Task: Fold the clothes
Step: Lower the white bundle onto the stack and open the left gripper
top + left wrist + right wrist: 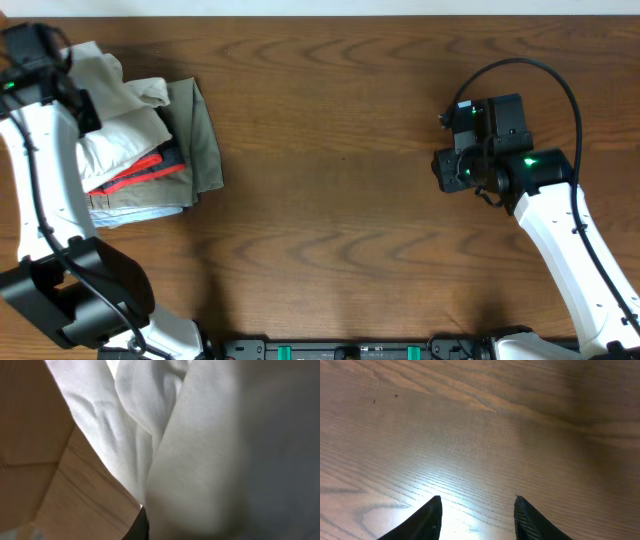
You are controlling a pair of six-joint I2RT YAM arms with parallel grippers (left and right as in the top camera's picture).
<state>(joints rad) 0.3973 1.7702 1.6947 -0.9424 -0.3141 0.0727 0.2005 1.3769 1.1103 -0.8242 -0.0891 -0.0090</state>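
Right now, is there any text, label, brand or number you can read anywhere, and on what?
No text can be read in any view.
Trousers: plain white, no label showing.
Olive garment: no print visible.
Table: wood grain only.
Right arm: green lights, no legible marking.

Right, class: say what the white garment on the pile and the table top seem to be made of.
White garment: thin soft cloth, possibly cotton, matt; it wrinkles and shows fine ribbing up close. Table: wood or wood-look laminate, smooth, slightly glossy; grain lines and a glare patch.
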